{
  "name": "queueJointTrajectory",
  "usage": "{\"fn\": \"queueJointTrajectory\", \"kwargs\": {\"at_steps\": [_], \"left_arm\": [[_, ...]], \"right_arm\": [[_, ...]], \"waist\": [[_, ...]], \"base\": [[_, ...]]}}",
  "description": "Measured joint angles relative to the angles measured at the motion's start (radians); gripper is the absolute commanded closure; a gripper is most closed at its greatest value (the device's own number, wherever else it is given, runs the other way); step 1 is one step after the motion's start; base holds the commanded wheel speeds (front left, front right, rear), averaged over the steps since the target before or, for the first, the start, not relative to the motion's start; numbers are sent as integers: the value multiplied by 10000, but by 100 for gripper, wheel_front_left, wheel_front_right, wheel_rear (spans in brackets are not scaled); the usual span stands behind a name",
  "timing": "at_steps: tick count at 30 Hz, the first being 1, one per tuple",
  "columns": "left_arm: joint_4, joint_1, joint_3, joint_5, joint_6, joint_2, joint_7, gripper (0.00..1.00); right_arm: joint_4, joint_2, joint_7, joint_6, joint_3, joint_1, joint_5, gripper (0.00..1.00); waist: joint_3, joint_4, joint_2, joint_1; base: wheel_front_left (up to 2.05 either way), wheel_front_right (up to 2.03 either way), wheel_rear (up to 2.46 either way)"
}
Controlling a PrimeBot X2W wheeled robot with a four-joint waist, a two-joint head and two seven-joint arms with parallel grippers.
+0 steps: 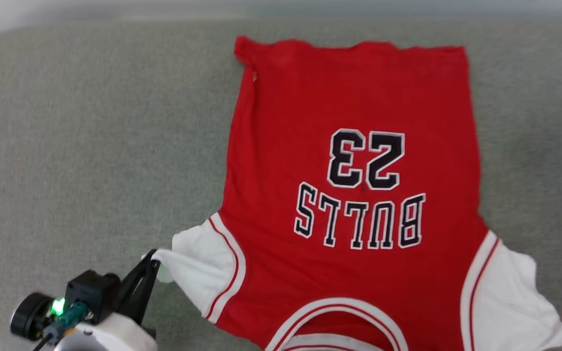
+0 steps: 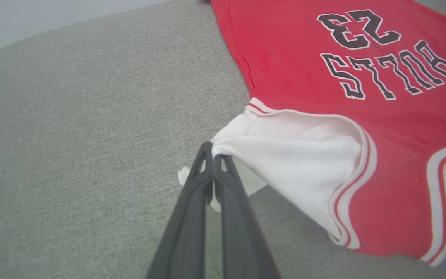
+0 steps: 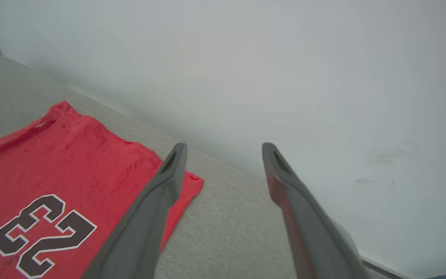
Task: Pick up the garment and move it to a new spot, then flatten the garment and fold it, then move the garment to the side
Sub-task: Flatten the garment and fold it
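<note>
Head view: the jersey (image 1: 354,161) lies spread flat on a grey cloth surface (image 1: 90,146), right of the view's middle. Its hem is toward the far edge and its collar (image 1: 334,303) toward the robot, so we read the number (image 1: 365,158) and the lettering (image 1: 359,222) upside down. One white sleeve (image 1: 198,273) points toward the robot's left and the other sleeve (image 1: 510,292) toward its right, the latter lying loose and wrinkled on the cloth. At the lower left we see the left gripper (image 1: 151,261), its dark fingers pressed together on the outer edge of the nearer sleeve. Left wrist view: the left gripper (image 2: 212,153) is clenched on that sleeve (image 2: 292,155). The two fingertips meet with white fabric pinched between them, and a small fold of it shows beneath the fingers. The sleeve is drawn out toward the gripper, away from the red body of the jersey (image 2: 285,58). Right wrist view: the right gripper (image 3: 225,151) stands released, fingers well apart with nothing between them. It is beside the jersey's (image 3: 52,162) far hem corner, with the grey surface (image 3: 223,232) below and a pale wall (image 3: 285,58) beyond. We cannot tell how high this gripper is above the cloth.
</note>
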Motion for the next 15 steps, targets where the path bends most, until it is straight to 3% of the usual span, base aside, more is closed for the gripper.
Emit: {"fn": "queueJointTrajectory", "kwargs": {"at_steps": [3, 8, 12, 15], "left_arm": [[-21, -420, 2, 263, -33, -176, 42, 100], [-33, -968, -48, 637, -188, -397, 90, 100], [-42, -1419, -59, 926, -307, -560, 102, 100], [-100, -1626, -92, 1108, -364, -706, 98, 100]], "right_arm": [[583, -138, 1277, -4, 640, -1355, 303, 0], [1559, -240, 4393, -4, 1898, -3208, 1277, 0], [2523, -288, 6876, -4, 2002, -4236, 1860, 0], [3239, -125, 7961, 0, 1611, -4842, 1561, 0]], "waist": [[560, 256, 0, 1], [1492, 671, 0, 1], [2167, 1009, 0, 1], [2651, 1248, 0, 1]], "base": [[0, 0, 0], [0, 0, 0], [0, 0, 0], [0, 0, 0]]}}
